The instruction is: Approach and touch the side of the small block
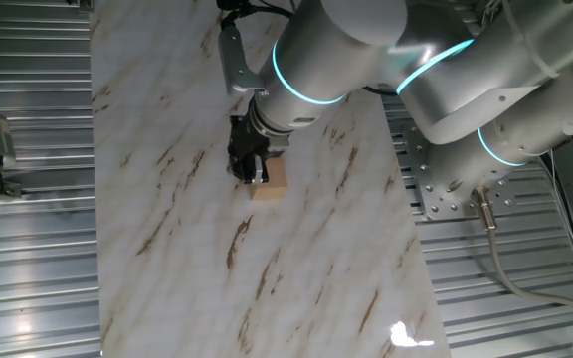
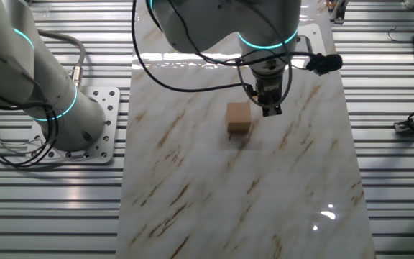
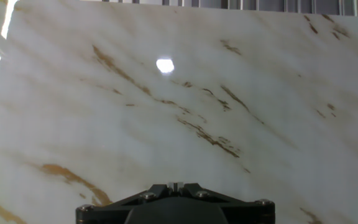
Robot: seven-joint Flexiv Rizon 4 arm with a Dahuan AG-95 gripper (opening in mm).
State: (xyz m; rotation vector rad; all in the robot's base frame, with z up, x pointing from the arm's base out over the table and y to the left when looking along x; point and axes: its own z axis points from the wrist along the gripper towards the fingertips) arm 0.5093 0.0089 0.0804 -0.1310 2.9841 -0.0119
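Risking a shove rather than a touch: pincer (image 1: 250,171) low over the bench (image 1: 167,259), right beside the small block (image 1: 269,181), seemingly at or very near one of its side faces; contact itself not certain from either fixed view. Judging from that closeness, any further sideways travel likely to slide the light cube across the smooth marbled surface, or tip it if the fingertips catch an upper edge. Could also press into the bench if lowered more. Fingers closed: black fingers bunched together in both fixed views, and the closed fingers, tips together, visible at the bottom of the hand view, with no block in sight there, so no help from that camera in checking contact

Sitting near the middle of the bench, towards the arm's end of it, upright and flat on one face. Plain light-tan wood, smooth, unmarked, roughly cubic, sharp-edged, slightly paler on top
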